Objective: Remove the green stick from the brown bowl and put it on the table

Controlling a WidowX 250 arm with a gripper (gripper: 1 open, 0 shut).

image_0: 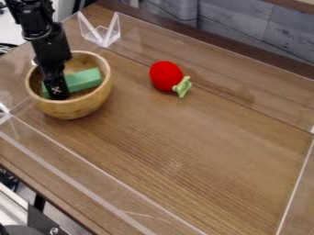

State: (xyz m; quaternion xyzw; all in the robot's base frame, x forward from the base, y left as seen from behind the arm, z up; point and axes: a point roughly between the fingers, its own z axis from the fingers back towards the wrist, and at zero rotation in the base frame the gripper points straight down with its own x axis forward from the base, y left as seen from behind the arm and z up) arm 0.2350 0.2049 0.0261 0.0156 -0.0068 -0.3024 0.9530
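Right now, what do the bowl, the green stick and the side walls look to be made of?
Brown bowl: looks like wood, light brown, matte, thick rim with faint grain.
Green stick: matte, even green block, no shine; painted wood or plastic, can't tell which.
Side walls: clear acrylic-like sheet, see-through, with bright edges.
Table: wood-grain surface; solid or laminate is unclear.
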